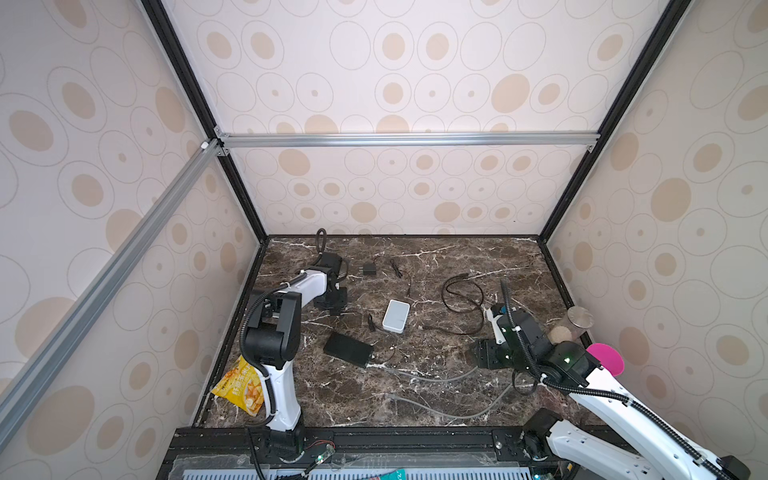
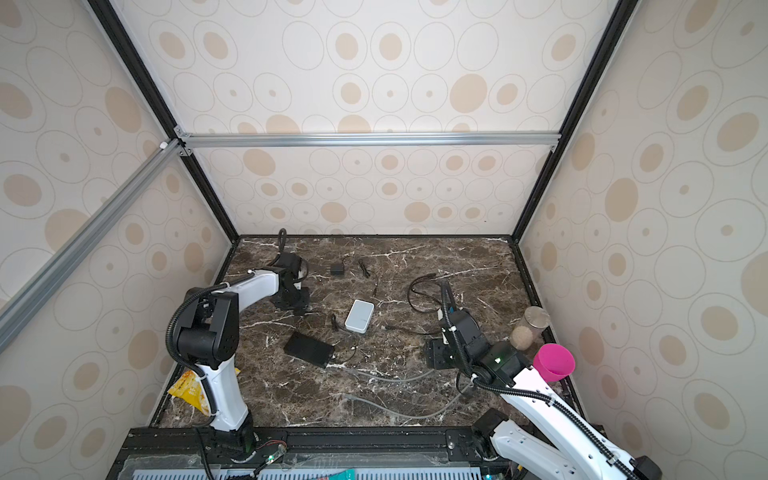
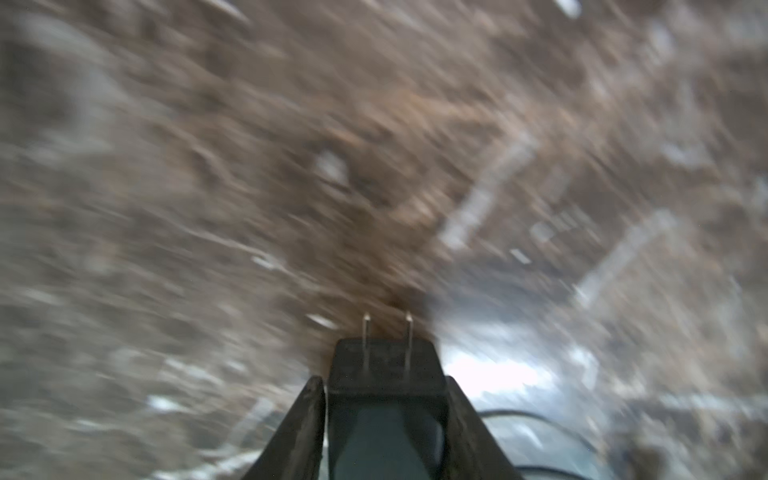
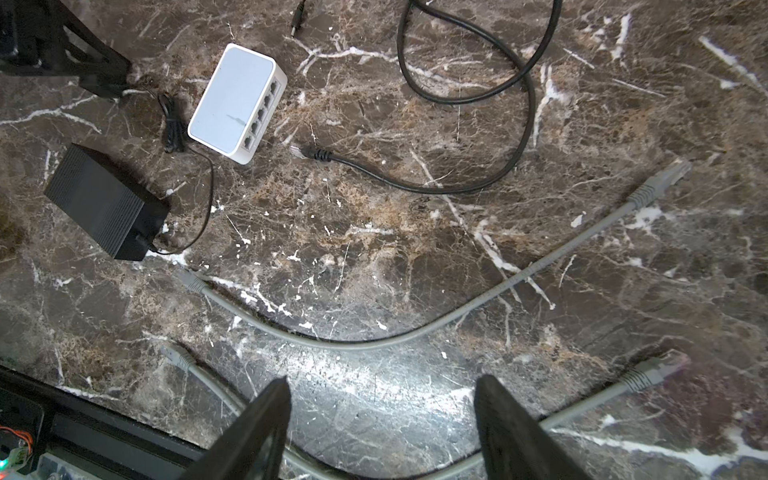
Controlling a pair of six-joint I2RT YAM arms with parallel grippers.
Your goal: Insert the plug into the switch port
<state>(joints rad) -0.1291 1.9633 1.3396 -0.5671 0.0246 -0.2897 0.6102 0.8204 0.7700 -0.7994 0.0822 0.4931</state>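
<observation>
Right wrist: right gripper [image 4: 382, 380] spread above grey cable on marble tabletop [image 4: 374, 249].

Switch [image 1: 396, 316] centre, power brick [image 1: 348, 349] front-left of it, cable loop [image 4: 531, 116] behind-right.

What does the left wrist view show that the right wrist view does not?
Only the left wrist view: a black power adapter with two metal prongs, gripped by the left gripper. Only the right wrist view: the white switch with its row of ports, a black box, a black cable, two grey cables, and the open, empty right gripper. Both: the marble table, blurred in the left wrist view.
</observation>
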